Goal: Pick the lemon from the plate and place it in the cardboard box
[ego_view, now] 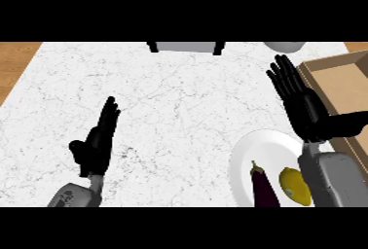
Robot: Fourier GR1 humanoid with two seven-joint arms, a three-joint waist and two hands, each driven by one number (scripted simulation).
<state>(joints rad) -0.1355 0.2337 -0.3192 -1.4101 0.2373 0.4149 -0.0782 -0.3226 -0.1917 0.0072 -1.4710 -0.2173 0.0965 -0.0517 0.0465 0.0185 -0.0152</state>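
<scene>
A yellow lemon [295, 186] lies on the white plate [251, 151] at the lower right, beside a dark purple eggplant [265, 189]. The cardboard box [345, 82] stands open at the right edge. My right hand [305, 109] is open with straight fingers, stretched out above the plate's far side and just left of the box; its forearm covers the plate's right part. My left hand [97, 141] is open, fingers up, resting at the lower left, far from the plate.
The white marble counter [173, 97] has a wooden strip along its left edge. A grey object with black legs [185, 46] sits at the far edge, and a white bowl-like thing [285, 46] at the far right.
</scene>
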